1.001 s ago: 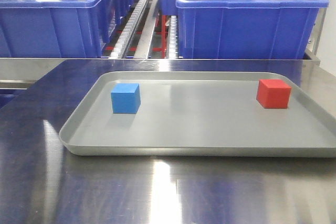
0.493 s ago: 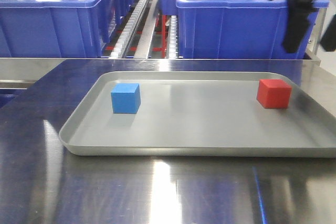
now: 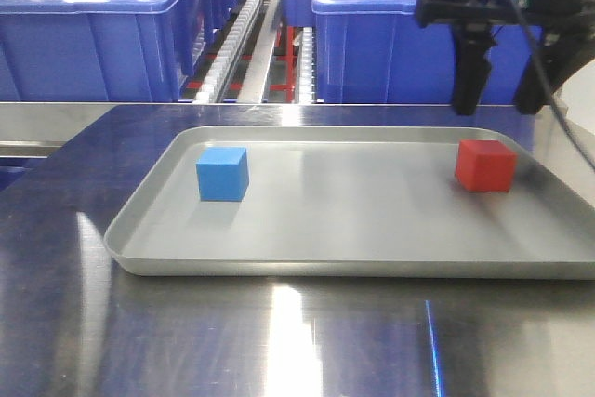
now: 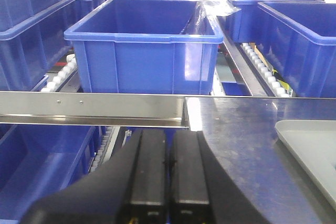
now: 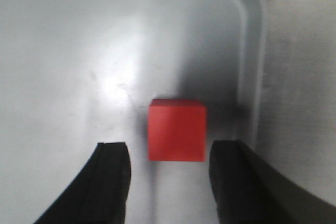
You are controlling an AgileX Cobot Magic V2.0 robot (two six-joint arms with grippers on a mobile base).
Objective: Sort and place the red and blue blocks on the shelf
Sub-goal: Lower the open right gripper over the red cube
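I stand at a big shiny worktop (image 3: 56, 323). Past its far edge sit large blue bins (image 3: 418, 44). A wide grey tray (image 3: 353, 267) lies on the worktop.

My right gripper (image 3: 495, 104) hangs in the air over the tray's far right corner. My left gripper (image 4: 167, 166) waits off by the left side of the worktop, away from the tray.

The two blocks are the small things here. The blue block (image 3: 222, 174) sits toward the tray's far left corner. The red block (image 3: 484, 165) sits near the far right corner. It is close to the right rim but not touching it. The two blocks are well apart.

I think my job now is to pick up the red block. In my right wrist view it lies between my two fingers, but nearer to one of them. The tray rim is on that same side. So I should slide over a little until both gaps match. Then I should go straight down, so no finger bumps the rim or pushes the block. I should squeeze its flat sides gently.

My right fingers are spread wider than the block. They hold nothing and touch nothing. My left fingers are pressed together with nothing between them.
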